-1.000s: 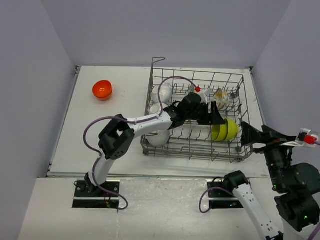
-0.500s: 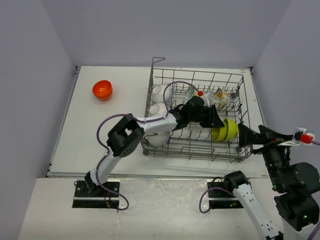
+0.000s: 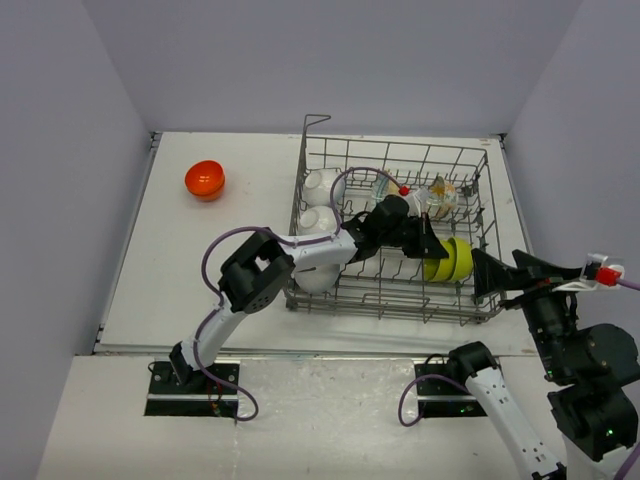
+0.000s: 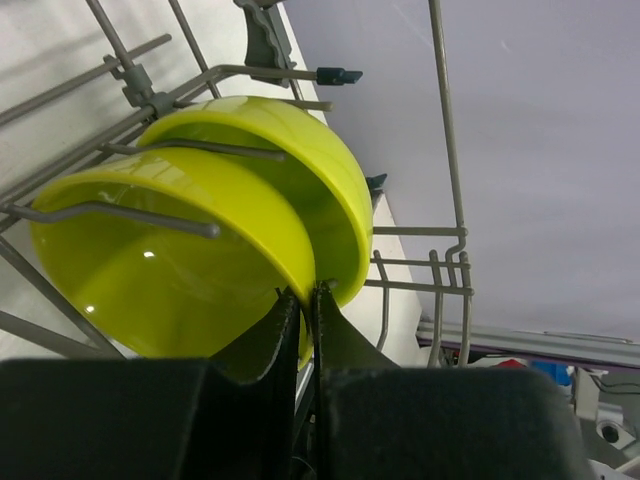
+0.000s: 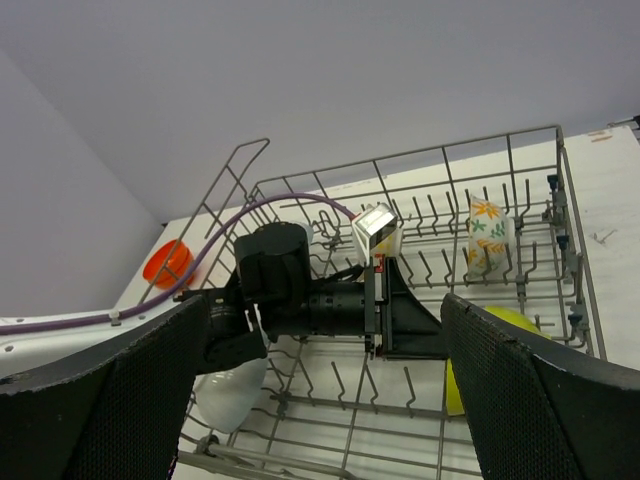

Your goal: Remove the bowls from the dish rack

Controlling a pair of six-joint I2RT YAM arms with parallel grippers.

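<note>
Left end effector [image 4: 305, 296]: fingers pinched almost together on the rim of the left lime-green bowl [image 4: 170, 270], reached in over the rack from the left.
Right end effector [image 3: 497, 274]: jaws spread wide, holding nothing, just outside the rack's right near corner.
Lime-green pair: on edge among the tines, right near part of the dish rack [image 3: 395, 300]; right lime-green bowl [image 4: 325, 170] nested close behind the gripped one.
White bowls [image 3: 322, 186]: three along the rack's left side.
Patterned bowl [image 5: 490, 240]: far right of the rack.
Orange-red bowl [image 3: 204, 179]: out on the surface [image 3: 160, 260], far left.
</note>
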